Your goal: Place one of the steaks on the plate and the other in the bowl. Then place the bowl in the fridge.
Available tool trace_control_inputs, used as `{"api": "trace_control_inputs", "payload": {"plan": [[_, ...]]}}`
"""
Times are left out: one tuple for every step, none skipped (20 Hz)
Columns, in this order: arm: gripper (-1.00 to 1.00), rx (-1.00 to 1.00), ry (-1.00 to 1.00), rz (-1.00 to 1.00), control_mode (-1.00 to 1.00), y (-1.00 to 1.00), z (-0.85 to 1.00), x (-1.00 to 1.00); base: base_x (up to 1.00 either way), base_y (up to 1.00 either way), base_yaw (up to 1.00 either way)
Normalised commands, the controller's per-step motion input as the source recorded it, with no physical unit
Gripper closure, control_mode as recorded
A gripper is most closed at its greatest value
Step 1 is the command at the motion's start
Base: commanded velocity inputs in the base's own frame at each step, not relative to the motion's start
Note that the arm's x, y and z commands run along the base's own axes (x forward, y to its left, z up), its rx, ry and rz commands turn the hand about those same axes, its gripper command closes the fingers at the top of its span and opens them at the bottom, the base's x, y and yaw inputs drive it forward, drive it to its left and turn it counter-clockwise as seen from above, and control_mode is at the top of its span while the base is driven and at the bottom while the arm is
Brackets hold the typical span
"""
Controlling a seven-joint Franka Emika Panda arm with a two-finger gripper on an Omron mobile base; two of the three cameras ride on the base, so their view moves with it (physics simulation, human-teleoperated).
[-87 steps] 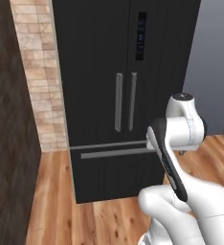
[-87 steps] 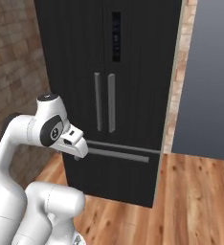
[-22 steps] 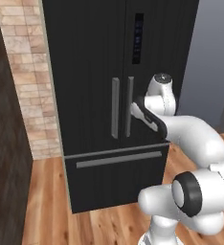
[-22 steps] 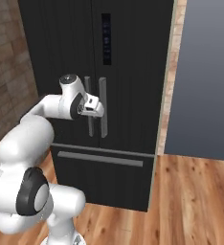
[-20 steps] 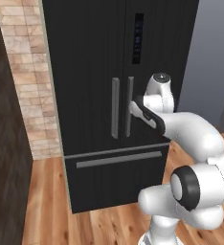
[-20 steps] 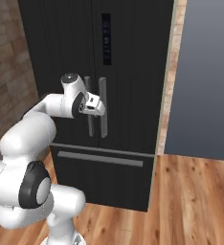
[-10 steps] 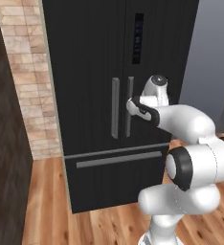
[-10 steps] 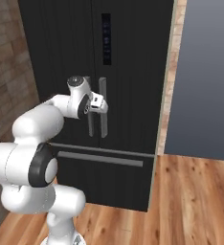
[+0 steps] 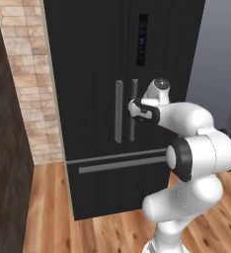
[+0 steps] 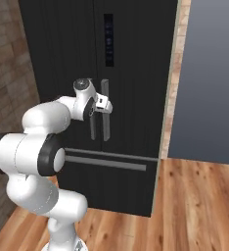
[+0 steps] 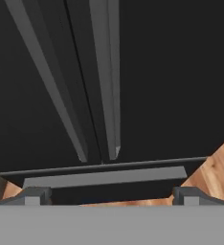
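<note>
Against the brick-faced wall (image 9: 26,79), the fridge (image 9: 88,74) is seen standing tall and black on the wooden floor (image 10: 194,206), with both upper doors shut and the bottom drawer (image 9: 122,183) closed. 2 grey vertical handles are mounted side by side at the seam of the doors: the left handle (image 9: 118,111) and the right handle (image 9: 133,109). A horizontal grey bar (image 10: 105,161) is fixed across the drawer front, and a narrow dark control panel (image 9: 142,40) is set into the right door above the handles.

The gripper (image 9: 132,106) is held out at the end of the white arm, right at the right handle, about halfway up it; in the left base view its dark-banded wrist is seen just beside the handle, and whether the handle is touched cannot be told. In the right base view the gripper (image 10: 104,102) is seen at the same pair of handles, overlapping them.

In the hand view the 2 fingertips (image 11: 35,195) are seen spread wide apart at the bottom corners, with nothing clamped between them. Past them, both handles (image 11: 106,72) are seen running up the black door, with their lower ends above the drawer bar (image 11: 104,177). A strip of floor is seen at the lower right of that view.
</note>
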Motion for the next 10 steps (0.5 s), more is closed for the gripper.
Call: {"api": "trace_control_inputs", "payload": {"plan": [[-1.00, 0.00, 0.00, 0.00, -1.00, 0.00, 0.00, 0.21, 0.00, 0.00, 0.00], [-1.00, 0.00, 0.00, 0.00, -1.00, 0.00, 0.00, 0.22, 0.00, 0.00, 0.00], [-1.00, 0.00, 0.00, 0.00, -1.00, 0.00, 0.00, 0.29, 0.00, 0.00, 0.00], [-1.00, 0.00, 0.00, 0.00, -1.00, 0.00, 0.00, 0.32, 0.00, 0.00, 0.00], [-1.00, 0.00, 0.00, 0.00, -1.00, 0.00, 0.00, 0.34, 0.00, 0.00, 0.00], [-1.00, 0.00, 0.00, 0.00, -1.00, 0.00, 0.00, 0.36, 0.00, 0.00, 0.00], [-1.00, 0.00, 0.00, 0.00, -1.00, 0.00, 0.00, 0.41, 0.00, 0.00, 0.00], [-1.00, 0.00, 0.00, 0.00, -1.00, 0.00, 0.00, 0.40, 0.00, 0.00, 0.00], [-1.00, 0.00, 0.00, 0.00, -1.00, 0.00, -0.04, 0.37, 0.00, 0.00, 0.00], [-1.00, 0.00, 0.00, 0.00, -1.00, 0.00, -0.04, 0.37, 0.00, 0.00, 0.00]]}}
